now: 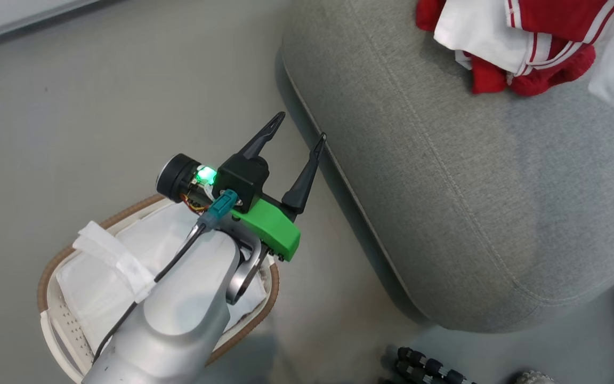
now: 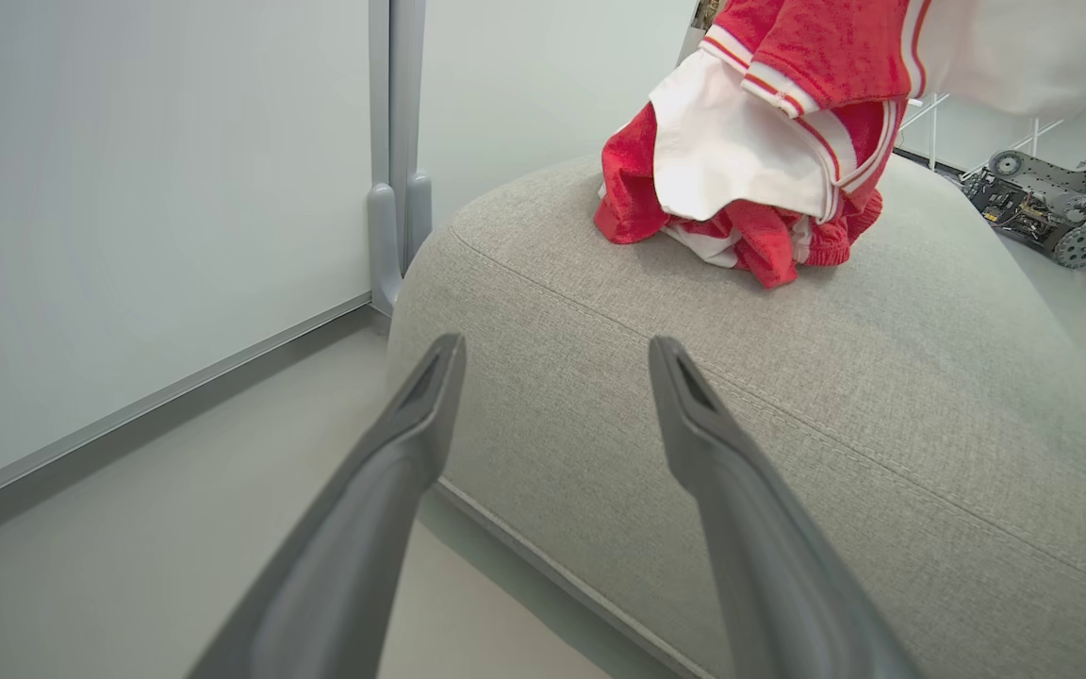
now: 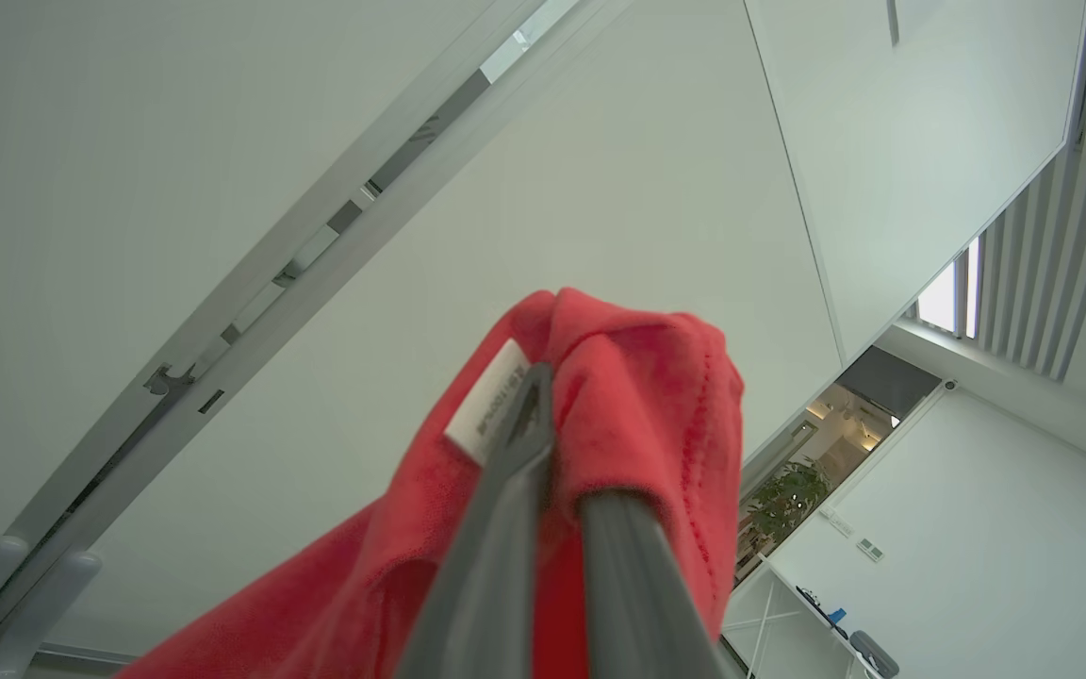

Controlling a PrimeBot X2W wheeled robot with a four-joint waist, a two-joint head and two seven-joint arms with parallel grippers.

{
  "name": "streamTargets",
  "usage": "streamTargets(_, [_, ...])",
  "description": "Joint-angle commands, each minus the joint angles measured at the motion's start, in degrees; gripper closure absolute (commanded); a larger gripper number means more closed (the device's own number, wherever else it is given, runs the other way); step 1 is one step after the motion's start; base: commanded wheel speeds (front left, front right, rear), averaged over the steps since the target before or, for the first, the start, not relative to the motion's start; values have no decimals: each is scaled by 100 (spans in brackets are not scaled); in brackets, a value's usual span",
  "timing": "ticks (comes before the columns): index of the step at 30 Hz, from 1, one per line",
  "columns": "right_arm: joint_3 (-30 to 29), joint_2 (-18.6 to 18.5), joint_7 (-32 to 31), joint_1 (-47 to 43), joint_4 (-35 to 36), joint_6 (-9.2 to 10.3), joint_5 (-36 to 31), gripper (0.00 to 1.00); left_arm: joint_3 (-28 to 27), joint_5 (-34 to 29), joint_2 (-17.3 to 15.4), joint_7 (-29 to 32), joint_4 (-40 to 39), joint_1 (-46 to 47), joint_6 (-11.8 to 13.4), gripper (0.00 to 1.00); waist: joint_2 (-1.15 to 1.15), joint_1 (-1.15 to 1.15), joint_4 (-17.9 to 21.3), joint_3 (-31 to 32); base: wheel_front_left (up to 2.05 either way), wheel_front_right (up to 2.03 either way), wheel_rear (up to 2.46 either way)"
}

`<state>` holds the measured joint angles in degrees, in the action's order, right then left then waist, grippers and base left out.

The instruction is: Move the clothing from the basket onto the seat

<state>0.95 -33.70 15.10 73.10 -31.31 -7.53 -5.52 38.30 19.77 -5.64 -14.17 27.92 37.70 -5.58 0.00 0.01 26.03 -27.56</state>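
Clothing: soft bright red fabric garments with broad white bands and striped trim (image 1: 547, 69) sit bunched on the seat at 1 o'clock in the head view; in the left wrist view the heap (image 2: 760, 141) rests on the cushion while its upper part rises out of frame at 12 o'clock
Seat: large grey woven-fabric upholstered cushion with rounded corners (image 1: 472, 186); its near edge runs just beside the left pincer
Basket: oval white plastic laundry basket with a brown woven rim (image 1: 43, 277) on the floor at 7 o'clock; what shows inside is the plain white cloth liner (image 1: 99, 277), though the forearm hides part of it
Right pincer: clenched (image 3: 552, 424) on a fold of the red clothing (image 3: 637, 396) beside a small white label; fingers aim slightly above level
Left pincer: released (image 1: 301, 126), jaws wide with nothing between; it hovers above the basket's 1 o'clock side, pointing at the seat
Stage: likely the last set-down; the basket looks emptied
Risk: letting go from this height could let the hanging fabric slide off the rounded edge to the floor; fabric could snag on the fingers as they part; a hidden piece under the forearm could be missed
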Motion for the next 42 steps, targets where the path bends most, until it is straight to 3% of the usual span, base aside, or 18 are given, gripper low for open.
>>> streamTargets(1, [-96, 66, 8, -254, -166, 8, 23, 100, 11, -76, -62, 20, -51, 136, -34, 0, 0, -1, -318, -447, 0, 0, 0])
streamTargets(7, [-872, 474, 6, -1045, -609, 8, -88, 100, 103, -126, -148, 133, -211, 315, -43, 0, 0, -1, -471, -842, 0, 0, 0])
streamTargets(11, [-1322, 939, 6, -1732, -703, 9, -100, 100, 110, -122, -236, 198, -302, 328, -8, 0, 0, -1, -488, -1009, 0, 0, 0])
streamTargets(20, [-1990, 1864, 6, -3133, -592, 8, -76, 100, 87, -36, -389, 227, -345, 167, 56, 0, 0, -1, -348, -933, 0, 0, 0])
streamTargets(22, [-2145, 2013, 6, -3332, -476, 8, -60, 56, 80, -16, -397, 207, -324, 141, 68, 0, 0, -1, -305, -852, 0, 0, 0])
streamTargets(24, [-2310, 2161, 6, -3535, -286, 8, -6, 0, 83, -7, -379, 182, -313, 117, 80, 0, 0, -1, -273, -757, 0, 0, 0])
streamTargets(34, [-2573, 2483, 6, -4478, 602, 8, 92, 0, 85, 138, -166, -14, -62, -95, 91, 0, 0, -1, -256, -66, 0, 0, 0])
streamTargets(42, [-2156, 2409, 6, -4782, 1244, 8, 125, 0, -77, 281, 7, -100, 149, -331, 147, 0, 0, -1, -511, 534, 0, 0, 0])
